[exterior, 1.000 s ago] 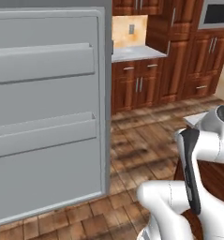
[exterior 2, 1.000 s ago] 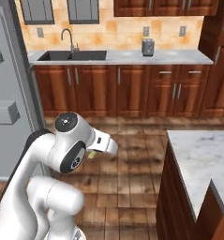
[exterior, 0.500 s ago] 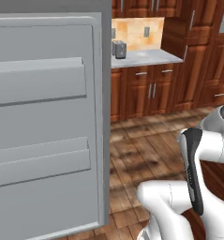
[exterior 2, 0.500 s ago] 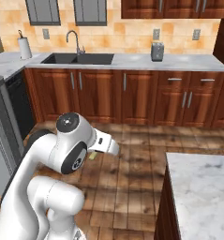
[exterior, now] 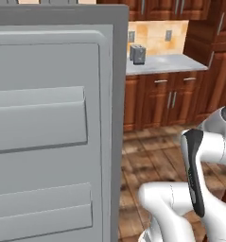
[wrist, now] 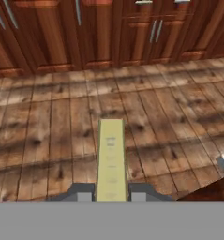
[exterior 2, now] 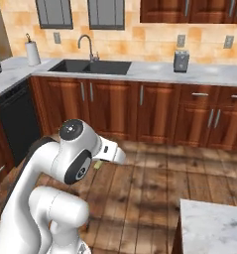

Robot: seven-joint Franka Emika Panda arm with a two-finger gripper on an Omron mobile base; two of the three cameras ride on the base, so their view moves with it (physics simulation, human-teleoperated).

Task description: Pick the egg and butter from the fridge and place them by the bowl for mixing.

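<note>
Between the two dark fingertips [wrist: 80,191] in the hand view lies the butter [wrist: 110,154], a pale-yellow stick that points away over the wooden floor. My gripper [wrist: 111,192] is shut on it. In the right base view a bit of the butter [exterior 2: 96,164] peeks out under the white hand, at about waist height above the floor. The fridge's grey door [exterior: 48,142] with its racks stands open on the left of the left base view. The egg and the bowl are out of view.
A marble counter with a sink [exterior 2: 90,66], a toaster [exterior 2: 181,60] and a paper roll [exterior 2: 32,52] runs along the far wall over brown cabinets. An island's marble corner [exterior 2: 214,228] is at the lower right. Open wooden floor [wrist: 48,117] lies ahead.
The whole picture has shifted, so the base has driven: the fridge door fills more of the left view and the sink counter has come closer. The butter stays in the shut gripper.
</note>
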